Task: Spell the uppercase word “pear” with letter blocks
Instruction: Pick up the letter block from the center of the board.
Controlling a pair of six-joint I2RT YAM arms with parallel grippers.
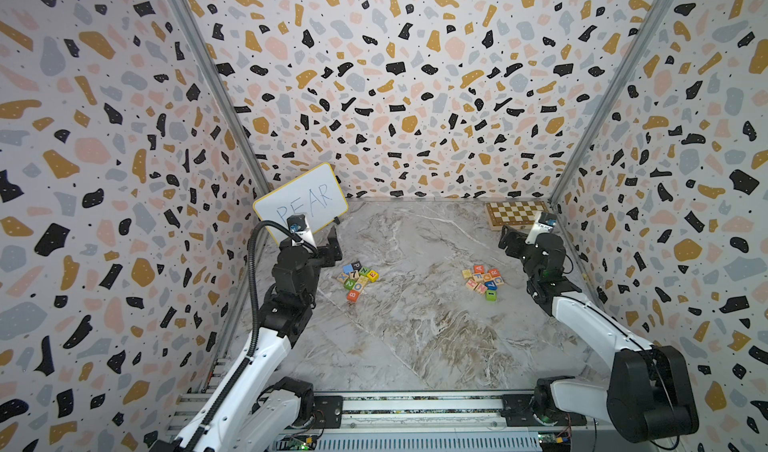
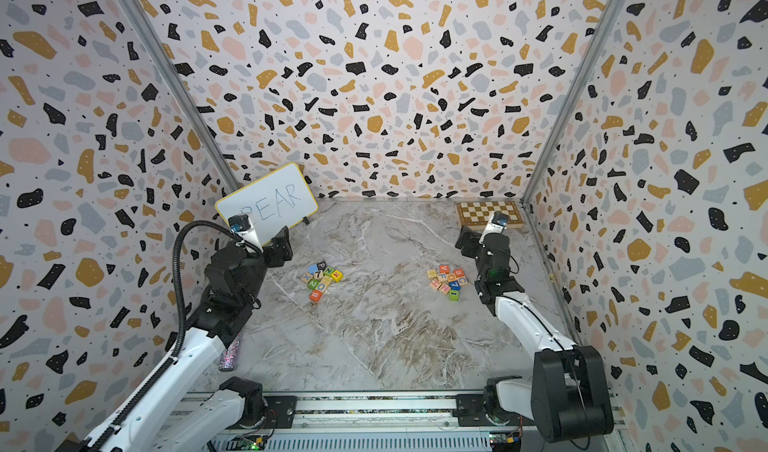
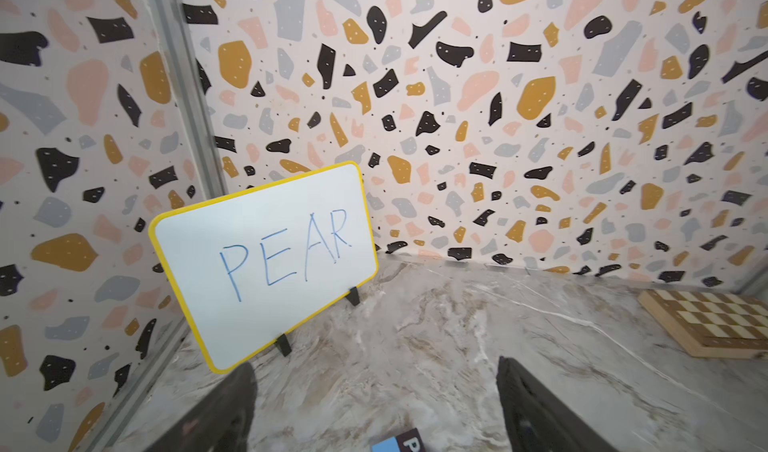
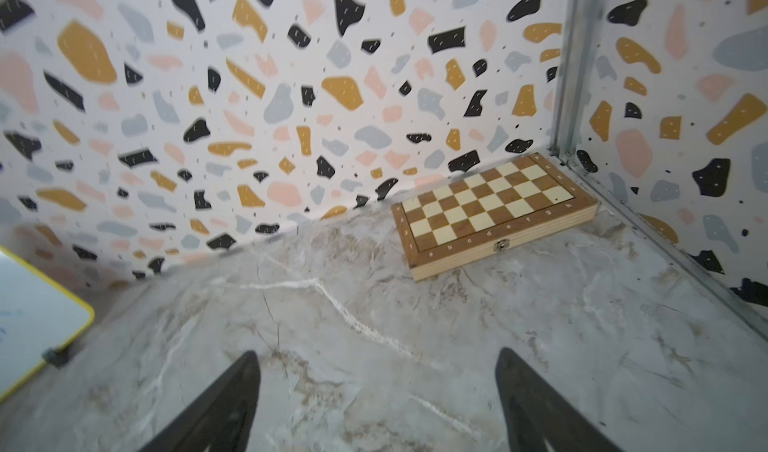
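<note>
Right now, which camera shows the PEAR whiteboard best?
The left wrist view: the whiteboard is large and close, with PEAR fully readable. In both top views the whiteboard is small and the left arm covers its lower edge. The right wrist view catches only one blurred corner, no letters readable.

Open grey marbled worktop (image 1: 415, 337) between left coloured-block cluster (image 1: 358, 280) and right coloured-block cluster (image 1: 482, 281); yellow-rimmed whiteboard (image 1: 307, 196), wooden chessboard (image 1: 515, 213) fill far corners.
</note>
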